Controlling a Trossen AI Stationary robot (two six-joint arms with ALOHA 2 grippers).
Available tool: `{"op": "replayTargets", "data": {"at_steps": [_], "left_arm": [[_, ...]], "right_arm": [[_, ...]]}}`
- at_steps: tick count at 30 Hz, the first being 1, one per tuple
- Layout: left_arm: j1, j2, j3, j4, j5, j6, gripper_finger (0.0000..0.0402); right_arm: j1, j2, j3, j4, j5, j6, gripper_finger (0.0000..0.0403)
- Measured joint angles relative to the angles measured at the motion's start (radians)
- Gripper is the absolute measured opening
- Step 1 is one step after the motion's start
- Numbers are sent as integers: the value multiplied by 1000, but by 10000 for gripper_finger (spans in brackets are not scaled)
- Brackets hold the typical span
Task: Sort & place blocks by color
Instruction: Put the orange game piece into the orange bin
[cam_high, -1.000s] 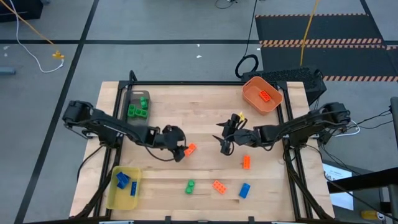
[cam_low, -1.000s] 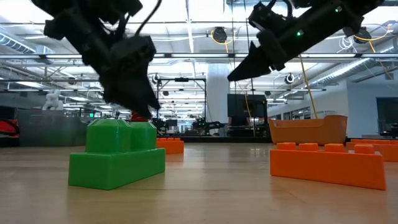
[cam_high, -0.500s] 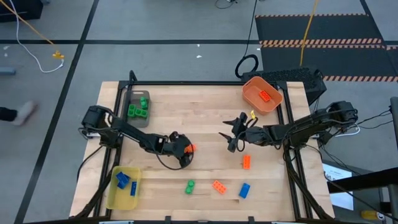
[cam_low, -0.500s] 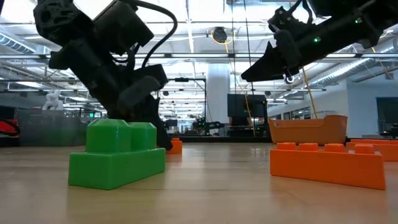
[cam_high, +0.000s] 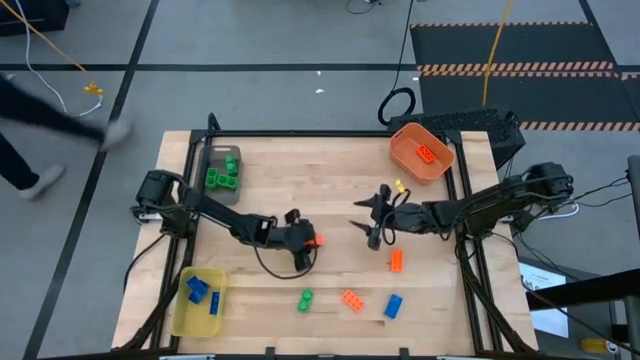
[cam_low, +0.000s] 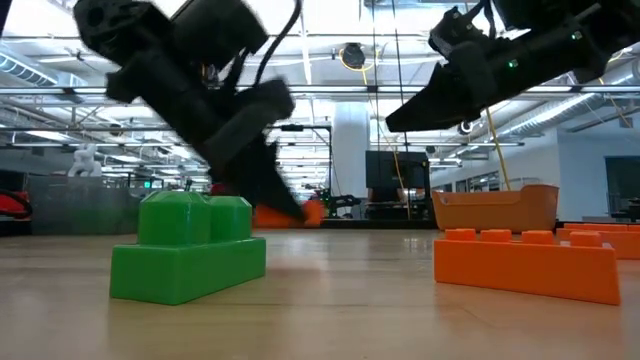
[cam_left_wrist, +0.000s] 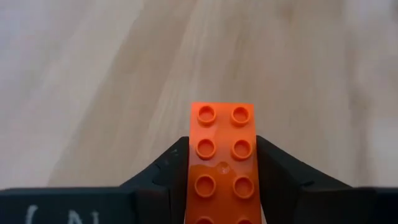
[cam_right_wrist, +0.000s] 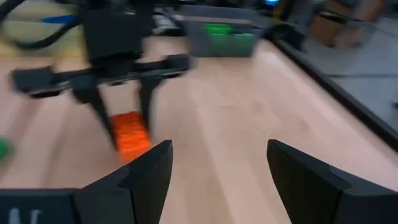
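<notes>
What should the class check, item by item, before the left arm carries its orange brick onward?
1. Left tool shut on the orange studded plastic brick: ok, fingers press both long sides.
2. Brick clear of the wooden table: cannot tell.
3. Orange plastic bin ready at the far right corner: ok, one orange brick inside.
4. Right tool out of the way: not ok, it hangs open mid-table between brick and bin.
5. Bricks left loose near the front edge: not ok, the green brick and others wait.
</notes>
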Motion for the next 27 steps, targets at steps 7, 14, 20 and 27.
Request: {"op": "replayTargets", "data": {"at_steps": [7, 14, 20, 27], "left_arm": [[53, -2, 132, -14, 160, 124, 140], [94, -2, 205, -79, 305, 85, 140], [123, -2, 212, -82, 323, 24, 159], [148, -3, 212, 13, 438, -21, 145]], "right_arm": [[27, 82, 0, 114, -154, -190, 254], [94, 160, 0, 198, -153, -539, 254], [118, 206, 1, 336, -140, -685, 254], [121, 230, 2, 319, -95, -695, 254]]}}
